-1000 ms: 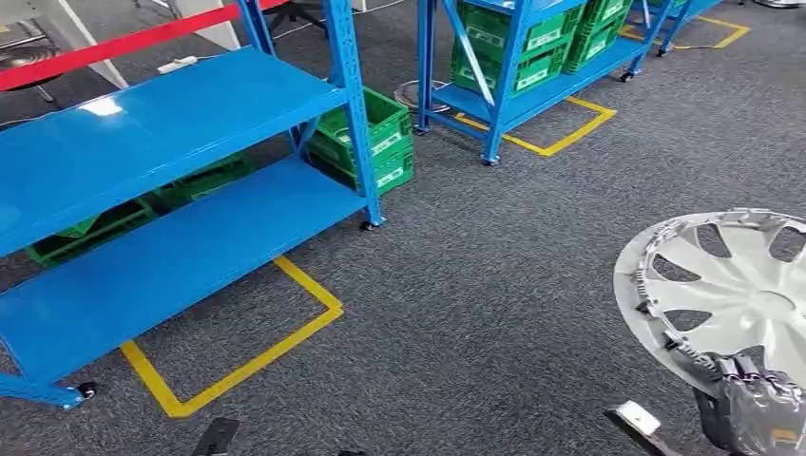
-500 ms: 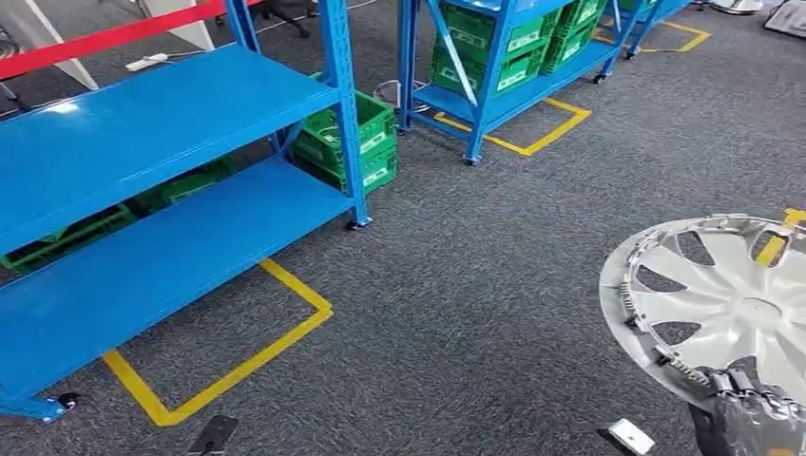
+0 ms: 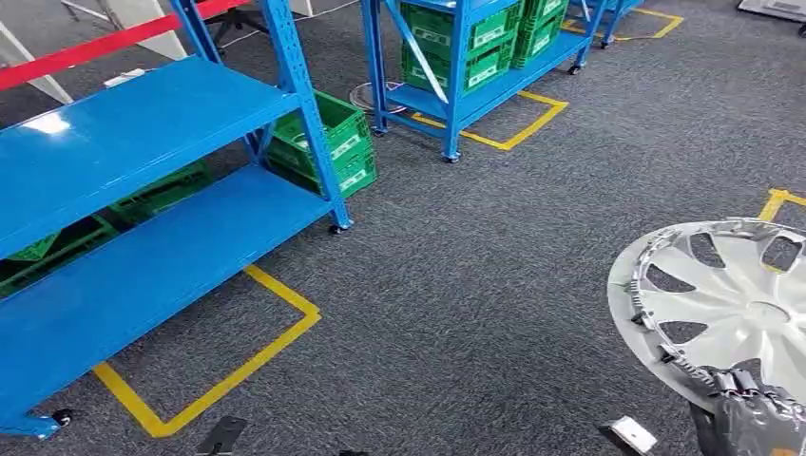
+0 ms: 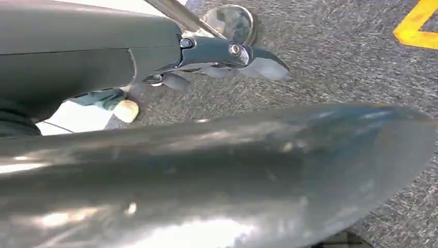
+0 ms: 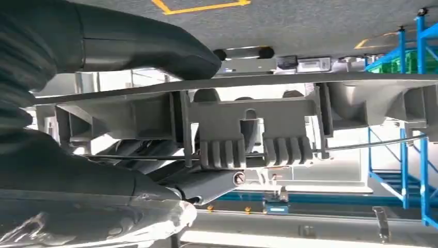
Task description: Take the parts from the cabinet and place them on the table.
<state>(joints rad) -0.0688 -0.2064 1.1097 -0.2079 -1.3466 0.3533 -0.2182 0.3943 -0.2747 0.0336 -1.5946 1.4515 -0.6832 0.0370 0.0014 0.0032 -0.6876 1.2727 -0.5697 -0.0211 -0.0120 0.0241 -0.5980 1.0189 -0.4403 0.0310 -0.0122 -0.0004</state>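
Right robot hand point(image 3: 756, 418): low at the right of the head view, clamped on the near rim of the hubcap; in the right wrist view its thumb point(image 5: 129, 49) lies on one side of the rim and its darker fingers point(image 5: 155, 157) on the other.
Hubcap point(image 3: 732, 299): silver-white, with spoke openings and clips round its edge, held up over the carpet with its face tilted toward the camera, well apart from both racks.
Left robot hand point(image 4: 222, 54): dark fingers stretched out over the carpet, holding nothing that shows; whether they are spread or drawn together I cannot tell.
Carpet point(image 3: 475, 275): dark grey, with yellow tape point(image 3: 233, 366) marking out corners and boxes.
Near rack point(image 3: 143, 190): blue, on castors, at the left; both shelves look bare.
Green crates point(image 3: 328, 142): on the carpet just behind the near rack's post.
Far rack point(image 3: 475, 57): blue, loaded with more green crates, standing inside a yellow outline.
Red bar point(image 3: 86, 47): slants across the top left.
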